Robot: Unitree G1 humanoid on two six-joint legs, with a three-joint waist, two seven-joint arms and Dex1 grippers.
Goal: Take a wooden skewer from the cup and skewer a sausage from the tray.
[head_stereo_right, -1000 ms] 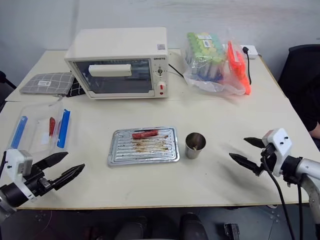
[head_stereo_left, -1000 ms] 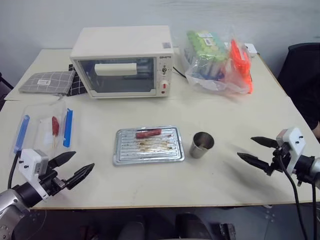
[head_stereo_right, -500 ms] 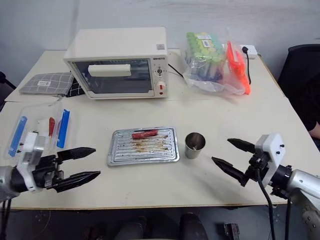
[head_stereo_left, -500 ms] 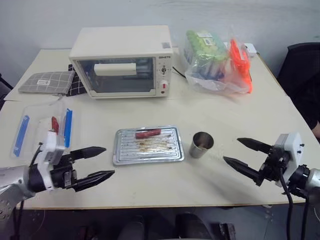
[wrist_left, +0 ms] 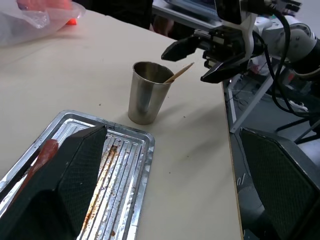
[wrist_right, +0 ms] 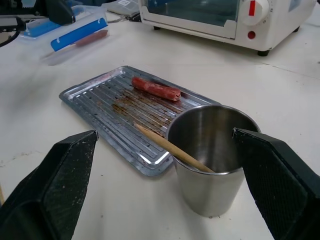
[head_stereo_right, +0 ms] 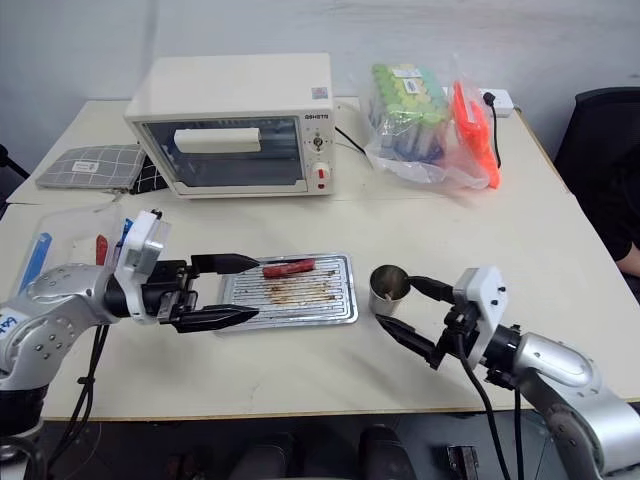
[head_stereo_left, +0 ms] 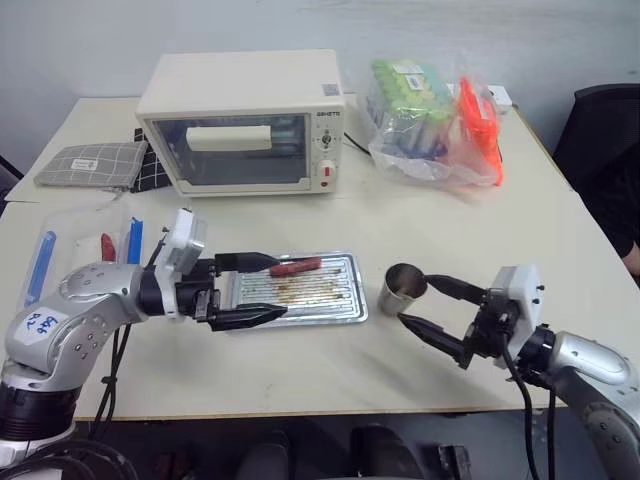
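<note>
Right wrist view: wooden skewer (wrist_right: 170, 148) leans in cup (wrist_right: 216, 159) on bench (wrist_right: 310, 115), ungrasped. Sausage (wrist_right: 156, 88) lies on tray (wrist_right: 100, 112), unpierced. Right pincer (head_stereo_right: 407, 310) released beside cup; left pincer (head_stereo_right: 228, 291) released over tray. Every step remains.

Two silver-grey arms with black claws

Each arm is capped by a white block at the wrist; black pointed fingers (head_stereo_left: 245, 262) are fitted, black cables are trailed, and blue handwriting is seen on the left arm (head_stereo_left: 60, 325).
</note>
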